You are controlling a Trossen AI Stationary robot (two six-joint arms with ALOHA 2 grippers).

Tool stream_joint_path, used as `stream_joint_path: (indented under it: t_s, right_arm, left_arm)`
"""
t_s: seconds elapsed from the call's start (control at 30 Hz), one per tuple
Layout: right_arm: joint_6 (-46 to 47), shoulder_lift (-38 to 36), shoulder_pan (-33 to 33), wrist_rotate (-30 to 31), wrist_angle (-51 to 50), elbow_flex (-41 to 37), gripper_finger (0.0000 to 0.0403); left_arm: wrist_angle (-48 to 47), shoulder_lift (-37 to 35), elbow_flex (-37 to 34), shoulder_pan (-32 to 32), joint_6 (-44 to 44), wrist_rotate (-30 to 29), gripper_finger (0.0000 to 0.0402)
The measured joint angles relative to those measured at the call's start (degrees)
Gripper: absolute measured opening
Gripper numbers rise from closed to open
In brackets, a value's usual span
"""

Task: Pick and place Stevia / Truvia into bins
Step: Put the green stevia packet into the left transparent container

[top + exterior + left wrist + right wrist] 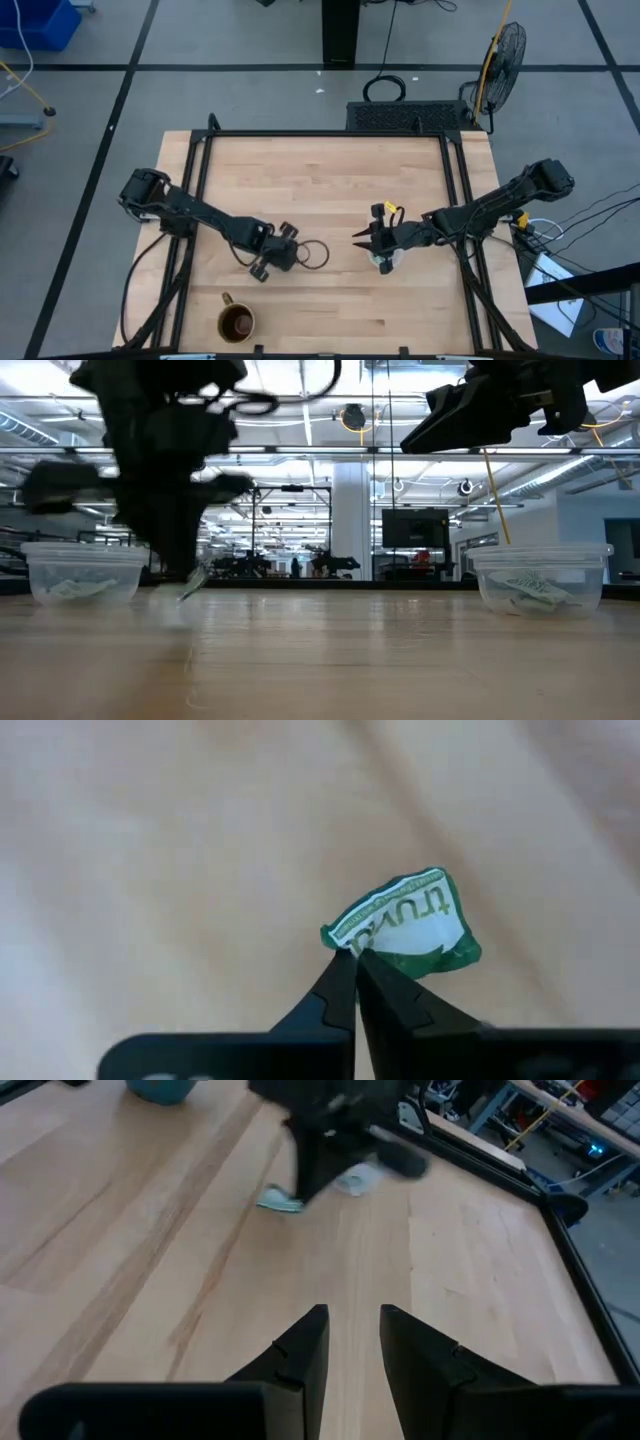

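My left gripper (354, 960) is shut on a green and white Truvia packet (410, 925), which also shows below the blurred left arm in the low view as packet (192, 582). In the high view the left gripper (268, 262) stands beside a clear cup (316, 253). This cup (85, 573) holds packets. My right gripper (353, 1330) is open and touches nothing. It hovers at mid-table as gripper (358, 238), with the second clear cup (385, 262) under it. That cup (545, 578) also holds packets. From the right wrist I see the left arm with its packet (280, 1202). My left gripper pinches the packet by one corner (348, 942) between its two fingertips (335, 982). The fingers come from above, pointing down. The packet hangs tilted below them, close over the table; whether its lower end touches the wood cannot be told.
A brown mug (237, 322) stands near the table's near edge, left of centre. A black frame (330, 134) borders the wooden table top. Bare wood (330, 190) lies between the arms and the far edge.
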Motion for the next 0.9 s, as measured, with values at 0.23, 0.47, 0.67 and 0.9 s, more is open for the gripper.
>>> stream_joint_path:
  t_s: [0.23, 0.47, 0.67, 0.9]
  right_arm:
    - [-1.17, 0.00, 0.00, 0.00, -0.06, 0.00, 0.0089]
    - [-0.70, 0.02, 0.00, -0.16, -0.50, 0.00, 0.0089]
    - [2.57, 0.02, 0.00, -0.12, -0.51, 0.00, 0.0089]
    - [5.50, 0.02, 0.02, 1.56, -0.15, 0.00, 0.0089]
  left_arm:
    - [-13.99, -9.60, 2.68, 5.35, -2.78, -8.01, 0.0009]
    - [-29.51, -18.63, 1.54, 6.39, -15.58, -7.41, 0.0007]
    - [-32.62, -20.69, -3.55, 6.22, -24.95, -5.85, 0.0013]
    - [-27.06, -20.21, -7.39, 6.24, -28.35, -4.80, 0.0026]
